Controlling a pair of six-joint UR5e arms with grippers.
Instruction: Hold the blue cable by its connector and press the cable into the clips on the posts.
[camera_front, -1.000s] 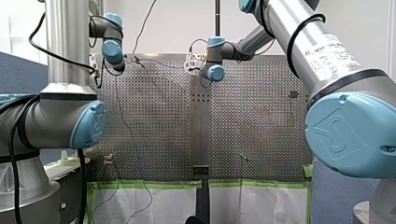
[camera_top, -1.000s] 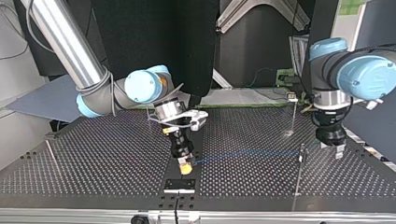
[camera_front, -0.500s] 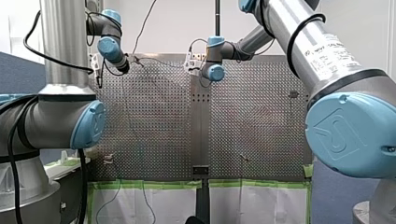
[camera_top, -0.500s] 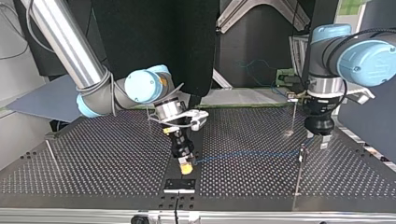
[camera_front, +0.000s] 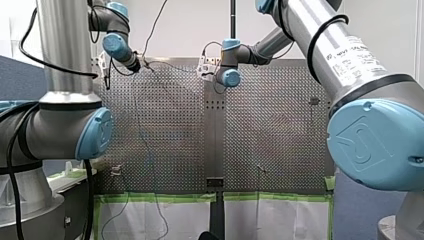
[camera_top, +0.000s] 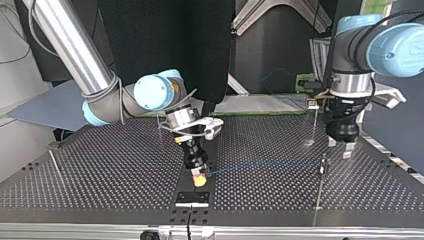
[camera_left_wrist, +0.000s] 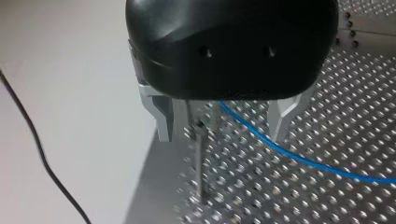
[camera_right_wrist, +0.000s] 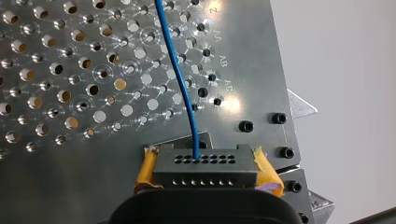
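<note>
On the perforated metal bench (camera_top: 100, 170), the thin blue cable (camera_left_wrist: 299, 161) is held by its dark connector block (camera_right_wrist: 205, 173), clamped in the right end effector (camera_top: 199, 179). The left end effector (camera_left_wrist: 222, 126), spread astride the cable, has been brought to a slim metal post (camera_left_wrist: 200, 163), apparently for pressing.

Two arms (camera_top: 75, 50) (camera_top: 395, 42), two hands (camera_top: 199, 179) (camera_top: 342, 149), four posts (camera_top: 55, 169) (camera_top: 159, 126) (camera_top: 313, 125) (camera_top: 318, 192), one blue cable (camera_right_wrist: 180, 81), one connector (camera_right_wrist: 205, 165), one perforated table (camera_top: 100, 192).
</note>
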